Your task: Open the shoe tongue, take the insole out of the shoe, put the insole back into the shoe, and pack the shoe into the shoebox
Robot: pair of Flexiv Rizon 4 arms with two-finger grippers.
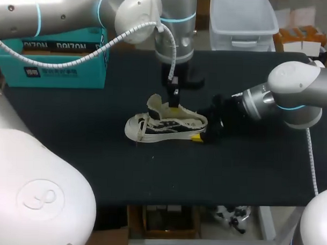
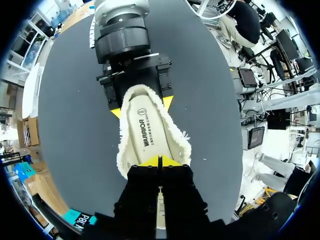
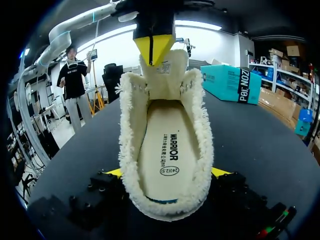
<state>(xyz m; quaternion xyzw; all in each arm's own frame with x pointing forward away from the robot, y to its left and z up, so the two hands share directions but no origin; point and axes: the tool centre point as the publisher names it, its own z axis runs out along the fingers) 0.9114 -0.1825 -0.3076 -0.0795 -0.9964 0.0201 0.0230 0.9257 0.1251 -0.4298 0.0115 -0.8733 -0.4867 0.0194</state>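
Shoe, one low sneaker, sits on its sole under our left pincer, whose closed yellow tips hover beside the raised, stiff pale tongue. Just below those tips, a shaggy cream fleece rim rings one smooth oval insole lying flat inside. Our right pincer grasps the heel, one tip on either side. Around both spreads the matte black table. Well beyond the left pincer we count one teal cardboard shoebox and one clear plastic tub.
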